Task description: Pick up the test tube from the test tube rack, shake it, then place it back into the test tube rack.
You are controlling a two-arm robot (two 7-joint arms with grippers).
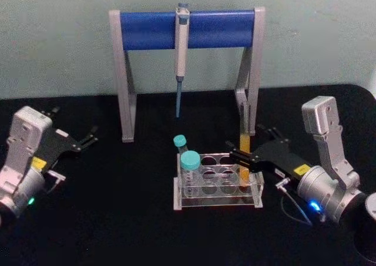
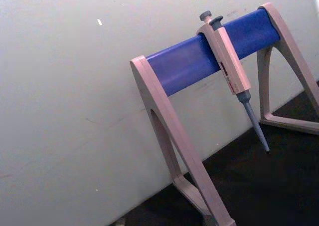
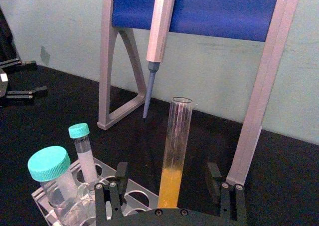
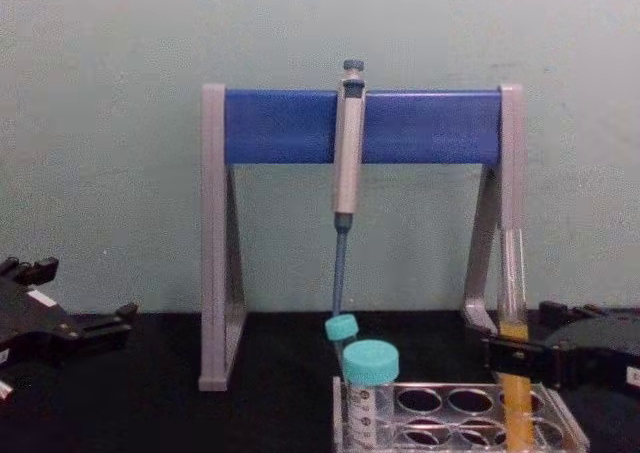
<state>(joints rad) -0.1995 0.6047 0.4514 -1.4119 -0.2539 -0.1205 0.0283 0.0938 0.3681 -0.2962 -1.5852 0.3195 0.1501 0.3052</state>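
Right gripper (image 1: pixel 239 161) at the rack's right end, fingers spread either side of the test tube (image 1: pixel 244 154).

Test tube upright in a hole at the right end of the test tube rack (image 1: pixel 218 187), roughly 3 o'clock from rack centre in the head view; lower part orange-yellow, upper part clear, mouth uncapped. Seen from the right wrist: tube (image 3: pixel 175 153) between the two fingers (image 3: pixel 121 175), a gap on each side (released, not clamping). From the chest: gripper (image 4: pixel 500 355) level with the tube (image 4: pixel 513 318) above the rack (image 4: pixel 455 413). Two teal-capped tubes (image 1: pixel 189 167) at the rack's left end, about 9 o'clock. Pipette stand (image 1: pixel 187 30) at 12 o'clock behind the rack, pipette (image 1: pixel 181 49) hanging from its blue bar. Left gripper (image 1: pixel 91 138) parked far out at 9 o'clock over the black table (image 1: pixel 117 219), fingers wide open, holding nothing.
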